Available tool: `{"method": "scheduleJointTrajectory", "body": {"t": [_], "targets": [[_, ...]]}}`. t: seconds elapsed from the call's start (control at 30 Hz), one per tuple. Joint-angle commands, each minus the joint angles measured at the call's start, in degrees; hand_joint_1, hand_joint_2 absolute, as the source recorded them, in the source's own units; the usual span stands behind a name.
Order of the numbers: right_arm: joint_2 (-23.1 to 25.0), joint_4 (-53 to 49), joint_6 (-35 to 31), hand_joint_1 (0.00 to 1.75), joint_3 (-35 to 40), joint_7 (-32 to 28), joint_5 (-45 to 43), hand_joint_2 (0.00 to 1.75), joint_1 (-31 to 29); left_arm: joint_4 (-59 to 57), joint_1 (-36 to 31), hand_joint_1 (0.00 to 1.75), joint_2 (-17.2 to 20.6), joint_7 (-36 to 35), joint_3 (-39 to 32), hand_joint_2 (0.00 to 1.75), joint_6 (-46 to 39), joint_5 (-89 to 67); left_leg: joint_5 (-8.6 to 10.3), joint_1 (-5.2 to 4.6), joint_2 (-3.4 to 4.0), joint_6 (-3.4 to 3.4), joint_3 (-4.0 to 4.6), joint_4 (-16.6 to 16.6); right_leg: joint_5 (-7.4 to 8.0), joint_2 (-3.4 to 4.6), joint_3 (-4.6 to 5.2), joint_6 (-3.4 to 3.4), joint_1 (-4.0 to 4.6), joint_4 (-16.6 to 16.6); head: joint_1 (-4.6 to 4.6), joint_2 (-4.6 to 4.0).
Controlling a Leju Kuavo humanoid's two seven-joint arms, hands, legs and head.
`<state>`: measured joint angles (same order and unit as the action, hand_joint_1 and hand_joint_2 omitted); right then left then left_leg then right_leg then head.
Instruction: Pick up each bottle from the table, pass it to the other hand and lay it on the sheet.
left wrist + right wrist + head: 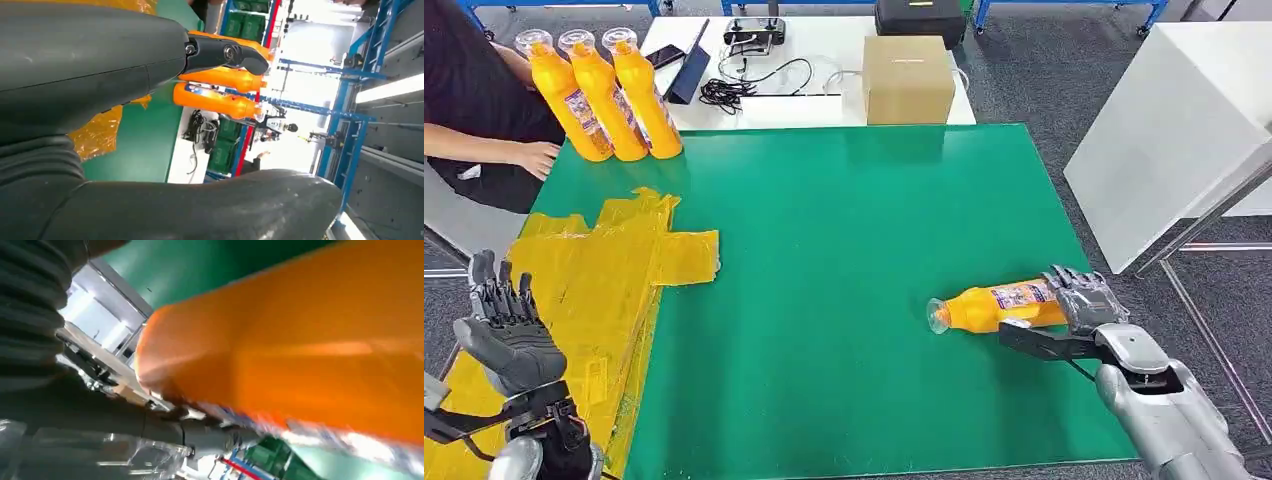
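head view first: right hand (1082, 296) wraps its fingers around the base end of an orange bottle (999, 305), which lies sideways over the green counter (844, 260), clear cap pointing toward the middle. left hand (506, 335) hovers over the yellow sheet (614, 265), fingers spread and holding nothing. three more bottles (604, 95) stand upright at the far left corner, next to a person's hand (534, 158). a cardboard box (908, 78) sits on the white table beyond.

left wrist view: the released fingers (225, 52) reach out in front of the standing bottles (215, 100).

right wrist view: the held bottle (300, 350) sits tight against the palm, blurred.

the bottle looks stiff, smooth plastic, probably slippery and full enough to be weighty; the labelled middle seems the best place for the receiving hand.
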<state>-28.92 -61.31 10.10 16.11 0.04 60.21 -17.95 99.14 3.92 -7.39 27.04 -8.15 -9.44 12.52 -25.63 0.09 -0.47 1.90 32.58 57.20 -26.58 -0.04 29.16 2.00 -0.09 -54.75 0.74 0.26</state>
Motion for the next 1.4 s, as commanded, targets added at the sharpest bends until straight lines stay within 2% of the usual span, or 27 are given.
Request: {"method": "scheduleJointTrajectory", "body": {"t": [0.03, 0.23, 0.47, 0.6, 0.77, 0.83, 0.9, 0.93, 0.97, 1.03, 1.13, 1.17, 1.2, 1.33, 1.4], "targets": [[-7.6, 6.3, 8.3, 1.75, 14.0, -3.3, -6.1, 1.75, -4.4, -6.2, -3.1, 0.0, 2.1, 0.5, 1.0, 0.0, 0.2, 1.1, 0.03, -0.02, -0.09, -0.04, -0.11, -0.1, 0.0, -0.11, -0.13, 0.0, -0.02, 0.1, 0.0, 0.0], [-10.2, 4.8, 10.4, 1.75, 16.5, -2.1, -10.4, 1.75, -3.3, -6.6, -3.1, 0.0, 2.3, 0.8, 1.8, 0.0, -0.2, 1.4, 0.04, 0.02, -0.19, -0.06, -0.28, -0.1, 0.01, -0.19, -0.31, -0.01, 0.01, 0.1, 0.0, 0.0], [-10.2, 4.2, 9.6, 1.75, 16.5, -1.9, -12.4, 1.75, -2.7, -6.7, -3.3, 0.0, 2.5, 0.9, 2.1, 0.0, -0.3, 1.6, 0.04, 0.05, -0.16, -0.06, -0.35, -0.1, 0.03, -0.17, -0.38, -0.02, 0.03, 0.2, 0.02, 0.0], [-7.0, 2.6, 5.2, 1.75, 13.2, -1.1, -16.5, 1.75, -1.1, -6.0, -2.5, 0.0, 2.4, 0.4, 2.8, 0.0, 0.1, 2.1, 0.03, 0.07, -0.15, -0.07, -0.39, -0.1, 0.03, -0.16, -0.43, -0.03, 0.06, 0.2, 0.02, 0.0], [-6.6, 2.1, 5.3, 1.75, 13.3, -0.2, -16.4, 1.75, -1.2, -5.7, -2.2, 0.0, 2.4, 0.4, 2.9, 0.0, 0.1, 2.1, 0.02, 0.06, 0.07, -0.08, -0.41, -0.1, 0.07, 0.05, -0.41, -0.03, 0.06, 0.2, 0.02, 0.0], [-3.4, -2.0, 1.7, 1.75, 6.7, -4.6, -25.3, 1.75, 2.3, -5.9, -1.2, 0.0, 3.3, -2.2, 4.6, 0.0, 2.1, 2.3, 0.08, 0.08, 0.11, -0.13, -0.43, -0.2, 0.13, 0.03, -0.42, -0.04, 0.08, 0.2, 0.02, 0.0], [1.2, -10.0, 7.6, 1.75, -0.1, -7.4, -42.2, 1.75, 6.8, -6.0, 0.5, 0.0, 3.7, -3.5, 6.5, 0.0, 6.0, 5.6, 0.08, 0.11, 0.07, -0.12, -0.49, -0.2, 0.1, -0.06, -0.49, -0.05, 0.1, 0.3, 0.04, 0.0], [2.2, -15.1, 15.0, 1.75, -1.3, -8.0, -58.6, 1.75, 8.9, -7.0, 1.0, 0.0, 4.1, -3.5, 8.8, 0.0, 8.4, 7.8, 0.04, 0.12, 0.19, -0.13, -0.52, -0.2, 0.1, 0.08, -0.48, -0.07, 0.12, 0.3, 0.04, 0.0], [2.4, -19.2, 14.7, 1.75, -0.8, -6.6, -63.9, 1.75, 10.0, -7.3, 1.2, 0.0, 3.9, -3.1, 10.2, 0.0, 8.7, 8.6, 0.02, 0.08, 0.21, -0.11, -0.49, -0.2, 0.08, 0.13, -0.45, -0.06, 0.08, 0.2, 0.07, 0.0], [2.8, -26.6, 7.5, 1.75, 2.2, -3.7, -62.1, 1.75, 10.0, -6.5, 2.2, 0.0, 3.2, -3.0, 12.4, 0.0, 8.1, 9.4, -0.03, 0.1, 0.3, -0.15, -0.48, -0.2, 0.05, 0.24, -0.4, -0.09, 0.11, 0.2, 0.04, 0.0], [4.5, -30.6, 4.8, 1.75, 4.4, -2.0, -67.1, 1.75, 8.3, -4.7, 3.2, 0.0, 3.3, -3.3, 14.8, 0.0, 7.6, 10.4, -0.06, -0.03, 0.37, -0.14, -0.28, -0.1, -0.02, 0.26, -0.11, -0.07, -0.02, -0.1, -0.02, 0.0], [5.2, -31.8, 2.4, 1.75, 4.4, -2.3, -66.2, 1.75, 8.4, -3.9, 3.9, 0.0, 3.3, -3.4, 15.7, 1.75, 7.6, 10.6, -0.09, -0.01, 0.33, -0.18, -0.28, 0.0, -0.06, 0.25, -0.14, -0.09, 0.0, -0.1, -0.04, 0.0], [5.7, -32.1, 1.8, 1.75, 4.6, -2.4, -66.0, 1.75, 8.1, -3.4, 4.1, 0.0, 3.2, -3.4, 16.3, 0.0, 7.9, 11.0, -0.04, 0.07, 0.04, -0.08, -0.1, 0.0, -0.02, 0.05, -0.06, -0.05, 0.07, 0.0, 0.07, 0.0], [5.3, -31.5, 0.2, 1.75, 3.7, -3.3, -65.0, 1.75, 8.9, -3.4, 4.6, 0.0, 3.4, -3.3, 17.6, 0.0, 8.0, 11.4, -0.11, 0.09, 0.2, -0.13, -0.31, -0.1, -0.08, 0.13, -0.24, -0.05, 0.07, 0.0, 0.02, 0.0], [5.3, -31.5, 0.2, 1.75, 3.7, -3.3, -65.0, 1.75, 8.9, -3.4, 4.6, 0.0, 3.4, -3.3, 17.6, 0.0, 8.0, 11.4, -0.03, 0.06, 0.0, -0.09, -0.14, -0.1, -0.06, -0.04, -0.13, -0.04, 0.04, 0.0, 0.02, 0.0]]}}
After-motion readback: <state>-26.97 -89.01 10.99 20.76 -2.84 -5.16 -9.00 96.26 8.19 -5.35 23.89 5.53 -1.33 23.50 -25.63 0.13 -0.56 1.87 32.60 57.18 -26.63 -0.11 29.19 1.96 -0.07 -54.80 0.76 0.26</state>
